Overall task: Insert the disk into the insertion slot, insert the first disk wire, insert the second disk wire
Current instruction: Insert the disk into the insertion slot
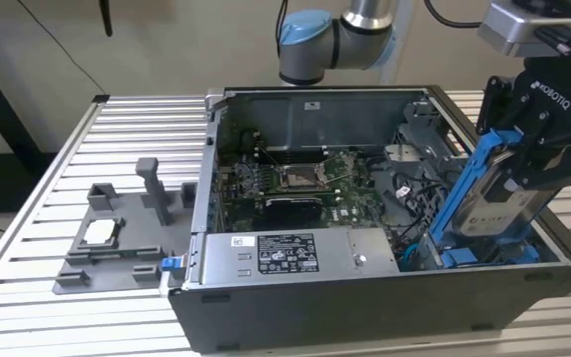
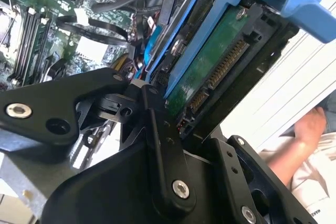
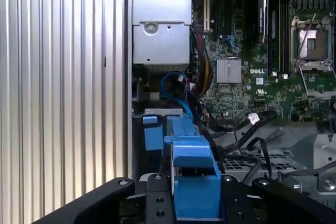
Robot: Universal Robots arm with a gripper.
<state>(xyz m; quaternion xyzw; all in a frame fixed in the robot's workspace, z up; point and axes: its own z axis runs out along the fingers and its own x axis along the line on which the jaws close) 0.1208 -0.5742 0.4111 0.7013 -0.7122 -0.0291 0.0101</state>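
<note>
— At the exterior view's right, where's the disk [image 1: 492,212]?
— Tilted, lower end at the insertion slot [image 1: 489,256]; the gripper's [image 1: 535,171] fingers [image 1: 568,165] pinch its upper half from both sides.

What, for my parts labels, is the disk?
Find the open dark grey computer case. Toward the exterior view's right, the black gripper holds a flat silver-grey disk, steeply tilted. Unlike the grey power-supply box, it wears a bright blue frame.
</note>
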